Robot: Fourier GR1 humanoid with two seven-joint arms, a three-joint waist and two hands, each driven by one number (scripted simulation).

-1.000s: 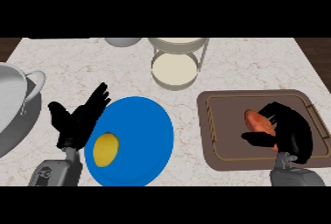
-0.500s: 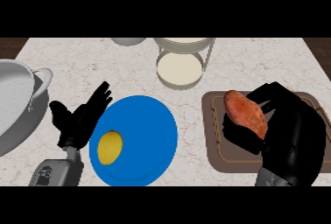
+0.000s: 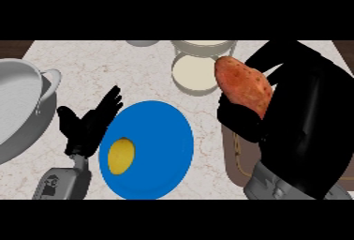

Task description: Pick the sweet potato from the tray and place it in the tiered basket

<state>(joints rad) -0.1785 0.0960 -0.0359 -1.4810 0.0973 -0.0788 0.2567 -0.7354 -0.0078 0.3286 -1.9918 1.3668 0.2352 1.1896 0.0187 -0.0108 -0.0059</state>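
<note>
Curling round the sweet potato [image 3: 242, 89], the right hand [image 3: 301, 98] holds it near the basket [image 3: 195, 75], not yet in. Left hand [image 3: 86, 124] rests open.

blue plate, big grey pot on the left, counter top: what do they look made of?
Blue plate: flat, uniform colour, smooth face; plastic or glazed ceramic, can't tell which.
Grey pot: metal look, with a pale sheen on its wall and side handle.
Counter: pale stone with fine veins, marble-like.
</note>
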